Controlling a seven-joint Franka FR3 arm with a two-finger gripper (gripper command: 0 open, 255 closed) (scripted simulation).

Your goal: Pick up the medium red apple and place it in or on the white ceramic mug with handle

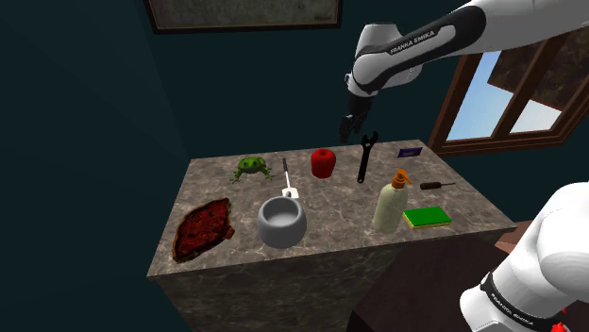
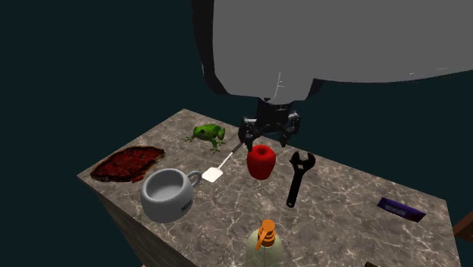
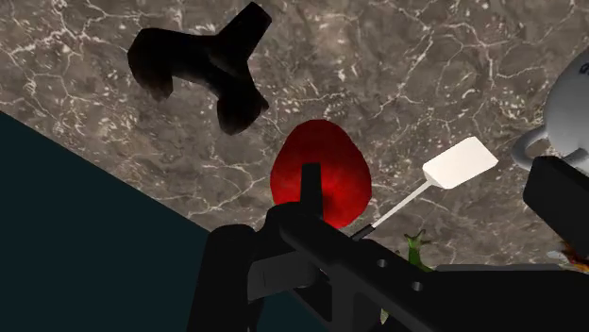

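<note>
A red apple (image 1: 324, 162) (image 2: 261, 161) (image 3: 321, 174) stands near the far edge of the marble table (image 1: 330, 222). My black gripper (image 1: 350, 124) (image 2: 265, 138) (image 3: 429, 203) hangs open a little above the apple, toward the table's far edge, touching nothing. The pale grey mug (image 1: 281, 223) (image 2: 167, 194) (image 3: 572, 99) with a handle stands upright and empty near the front edge, well apart from the apple. A white spatula (image 1: 289, 181) (image 2: 218, 168) (image 3: 459, 162) lies between apple and mug.
A black wrench (image 1: 366, 156) (image 2: 299, 177) (image 3: 203, 66) lies beside the apple, with a green frog (image 1: 251, 166) (image 2: 208, 134) on its other side. A soap bottle (image 1: 392, 200), sponge (image 1: 427, 218), screwdriver (image 1: 436, 185), purple card (image 1: 409, 152) and red-brown mat (image 1: 203, 229) also lie on the table.
</note>
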